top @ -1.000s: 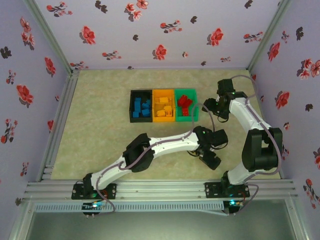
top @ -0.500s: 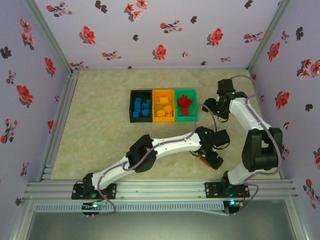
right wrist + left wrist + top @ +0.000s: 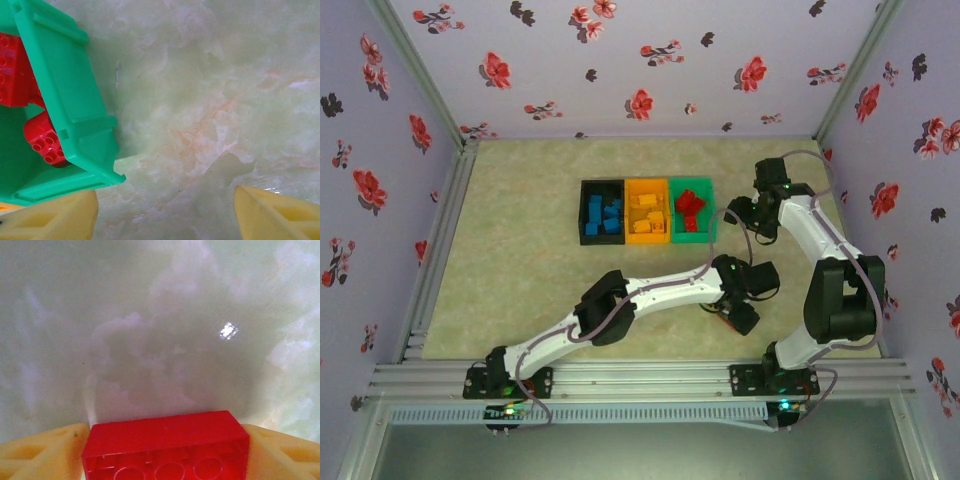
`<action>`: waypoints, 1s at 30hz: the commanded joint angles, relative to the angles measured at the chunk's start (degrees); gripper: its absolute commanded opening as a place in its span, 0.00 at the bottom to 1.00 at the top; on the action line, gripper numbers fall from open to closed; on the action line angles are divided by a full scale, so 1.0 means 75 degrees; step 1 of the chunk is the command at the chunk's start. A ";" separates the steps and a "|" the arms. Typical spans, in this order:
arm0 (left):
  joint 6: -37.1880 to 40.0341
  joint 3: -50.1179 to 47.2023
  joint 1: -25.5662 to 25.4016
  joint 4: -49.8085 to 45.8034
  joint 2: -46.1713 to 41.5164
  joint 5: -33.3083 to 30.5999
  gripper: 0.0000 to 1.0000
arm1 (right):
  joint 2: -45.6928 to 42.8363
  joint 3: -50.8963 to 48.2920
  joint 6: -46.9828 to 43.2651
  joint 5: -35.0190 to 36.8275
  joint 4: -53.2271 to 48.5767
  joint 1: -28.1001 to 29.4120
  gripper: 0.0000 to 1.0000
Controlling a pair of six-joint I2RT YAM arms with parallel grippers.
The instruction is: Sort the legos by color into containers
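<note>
A red lego point(image 3: 165, 445) fills the bottom of the left wrist view, between my yellow fingers point(image 3: 42, 452) on both sides just above the marbled table. My left gripper point(image 3: 732, 312) is closing on it, low over the table at the near right. The containers stand in a row at mid-table: the black bin point(image 3: 601, 240) holds blue legos point(image 3: 603, 215), the orange bin point(image 3: 647, 240) holds orange-yellow ones point(image 3: 647, 212), and the green bin point(image 3: 693, 240) holds red ones point(image 3: 690, 208). My right gripper point(image 3: 740, 215) hangs open and empty just right of the green bin point(image 3: 65, 75).
The right arm's upright links point(image 3: 840, 300) stand close to the right of the left gripper. Flowered walls enclose the table on three sides. A metal rail point(image 3: 650, 375) runs along the near edge. Bare table lies left of the bins.
The left gripper's jaws have closed in on the red lego at the near right. The right arm and the bins have not moved.
</note>
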 commanded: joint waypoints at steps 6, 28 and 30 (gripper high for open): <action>0.0094 -0.0268 -0.0085 -0.0124 -0.0110 -0.0420 0.66 | -0.0125 -0.0002 -0.0102 -0.0097 -0.0021 -0.0047 0.71; 0.0338 -0.2445 0.0733 0.0207 -0.2472 -0.0945 0.61 | -0.0254 -0.0070 -0.0114 -0.0076 -0.0021 -0.0059 0.71; 0.0545 -0.2344 0.0938 0.0055 -0.2533 -0.1103 0.61 | -0.0290 -0.0088 -0.0126 -0.0047 -0.0027 -0.0059 0.71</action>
